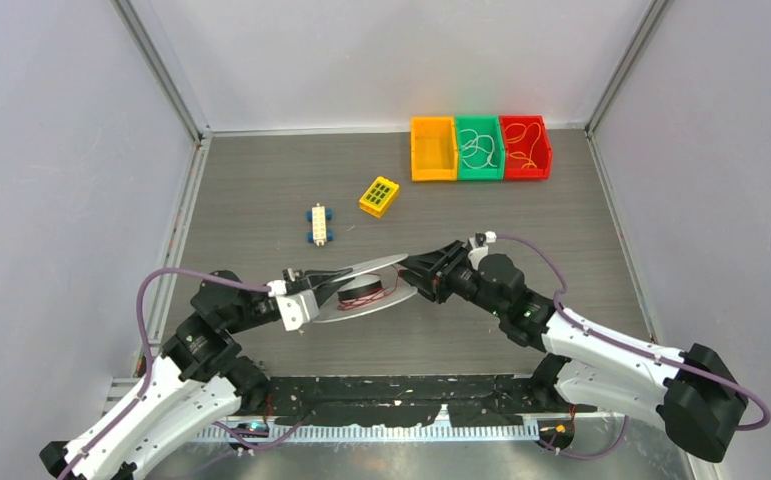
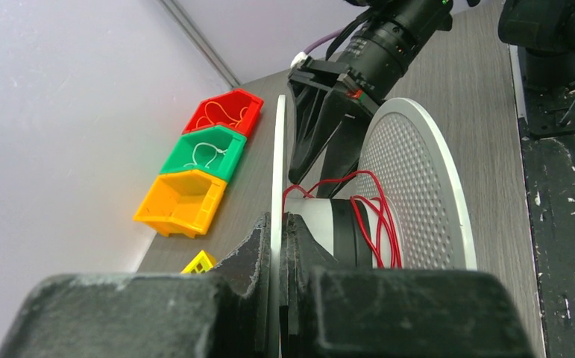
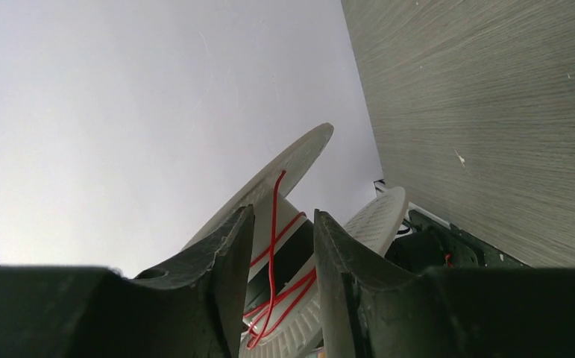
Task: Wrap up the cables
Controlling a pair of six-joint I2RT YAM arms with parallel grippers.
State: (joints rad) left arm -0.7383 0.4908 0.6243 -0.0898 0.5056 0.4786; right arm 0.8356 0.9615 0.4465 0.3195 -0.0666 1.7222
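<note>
While left pincer [image 2: 278,224] clamps spool [image 2: 418,186], right pincer [image 3: 283,216] narrowly open beside cables [image 3: 273,231].

A white spool [image 1: 363,308] with two wide flanges is held tilted above the grey tabletop [image 1: 261,180], near and central. Red cable [image 1: 369,297] is looped loosely round its dark hub. The left hand [image 1: 327,281] meets the left rim of the upper flange; the right hand [image 1: 411,277] reaches in at the spool's right side. Farther off lie a white-and-blue toy car and a yellow block [image 1: 379,196]. At the far right stand an orange bin [image 1: 433,170], a green bin [image 1: 479,172] and a red bin [image 1: 526,172], side by side, touching.
</note>
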